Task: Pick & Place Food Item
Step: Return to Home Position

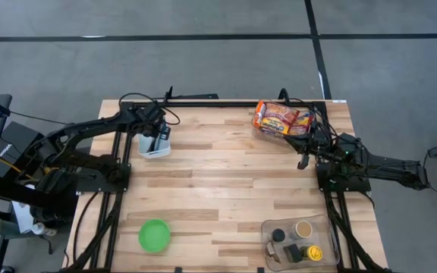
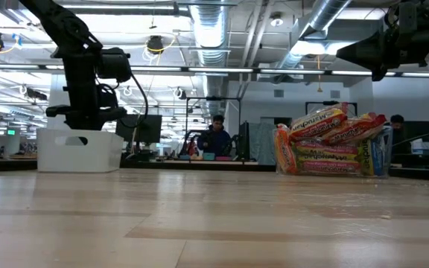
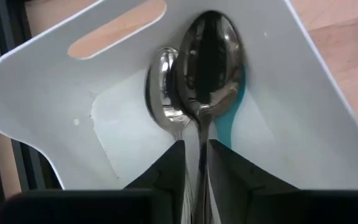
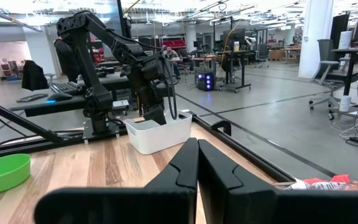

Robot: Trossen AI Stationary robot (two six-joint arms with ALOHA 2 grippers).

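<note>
My left gripper [image 3: 196,155] reaches down into a white bin [image 3: 36,106] at the table's far left [image 1: 155,144]. Its fingers stand a little apart on either side of the handle of a large steel spoon [image 3: 209,56]. The spoon's bowl lies against the bin's inside, beside a smaller spoon [image 3: 162,90] and a teal utensil [image 3: 234,118]. The food item, a clear pack of orange snack packets [image 1: 283,119], lies on the table at the far right. My right gripper [image 1: 303,161] hovers level and shut just near of the pack, with nothing in it.
A green bowl [image 1: 155,234] stands near the front left. A clear tray [image 1: 326,227] with several small containers sits at the front right. A black rail [image 1: 203,101] runs along the far edge. Bare wood lies across the table's middle.
</note>
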